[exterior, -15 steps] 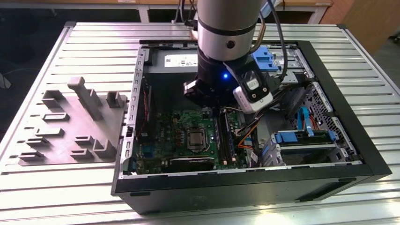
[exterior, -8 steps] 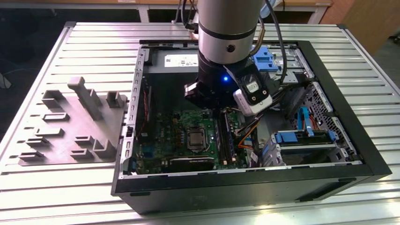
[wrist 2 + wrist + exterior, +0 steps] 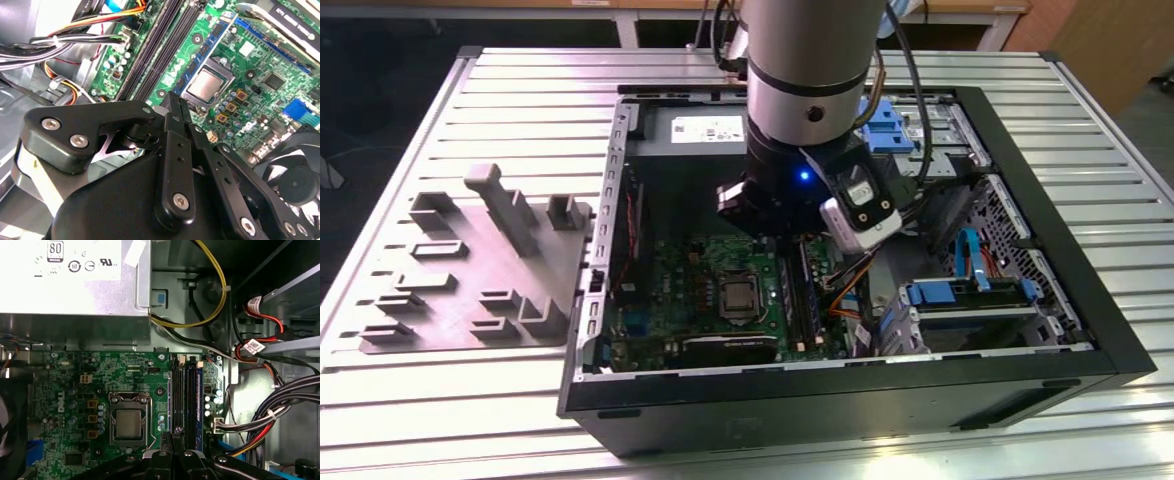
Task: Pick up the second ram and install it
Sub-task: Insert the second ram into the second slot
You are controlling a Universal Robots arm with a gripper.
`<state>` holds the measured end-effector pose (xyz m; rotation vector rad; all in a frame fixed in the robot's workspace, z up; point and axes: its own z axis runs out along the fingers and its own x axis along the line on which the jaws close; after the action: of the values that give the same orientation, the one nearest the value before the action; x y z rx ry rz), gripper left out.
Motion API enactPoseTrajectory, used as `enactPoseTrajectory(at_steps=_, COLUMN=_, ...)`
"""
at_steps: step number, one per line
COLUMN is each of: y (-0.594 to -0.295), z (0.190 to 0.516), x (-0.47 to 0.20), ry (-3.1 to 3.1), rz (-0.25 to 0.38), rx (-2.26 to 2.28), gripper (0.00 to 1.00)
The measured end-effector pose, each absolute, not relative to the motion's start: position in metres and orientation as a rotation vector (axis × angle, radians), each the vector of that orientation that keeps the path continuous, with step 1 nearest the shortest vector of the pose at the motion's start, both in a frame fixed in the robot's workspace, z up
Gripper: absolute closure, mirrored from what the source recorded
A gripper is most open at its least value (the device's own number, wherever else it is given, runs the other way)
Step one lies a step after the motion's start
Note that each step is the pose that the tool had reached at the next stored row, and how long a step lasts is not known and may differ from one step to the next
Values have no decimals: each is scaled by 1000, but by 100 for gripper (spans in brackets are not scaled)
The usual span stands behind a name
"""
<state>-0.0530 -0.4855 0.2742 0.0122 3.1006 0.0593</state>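
The gripper (image 3: 176,102) hangs inside the open computer case (image 3: 854,385), low over the far end of the memory slots (image 3: 181,395). In the second wrist view its two fingers (image 3: 172,150) are clenched flat against each other with nothing showing between them, so it looks empty. A thin blue-green strip stands on edge in the slot farthest from the CPU socket (image 3: 129,422), on the side of the cable bundle (image 3: 280,410). I take that strip for the second ram (image 3: 199,400), though I cannot tell whether it is this module or the other one. Such a board is probably light, stiff and brittle, and it would crack rather than bend. It is best held by its long flat faces near the top edge or by the short ends, well away from the contact edge and the chips. It should be pushed straight down, never twisted. The strip is seen edge-on only, so its chips do not show. The gripper covers the far ends of the slots, so I cannot judge whether the strip is fully seated. In the exterior view the arm and its wrist housing mask the fingers, and the slots on the motherboard (image 3: 75,390) read as dark lines
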Motion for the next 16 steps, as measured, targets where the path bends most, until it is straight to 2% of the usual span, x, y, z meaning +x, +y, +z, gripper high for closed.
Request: enactPoseTrajectory(at_steps=16, y=-485, z=271, x=-52, ry=3099, rz=75, rx=12, gripper=89)
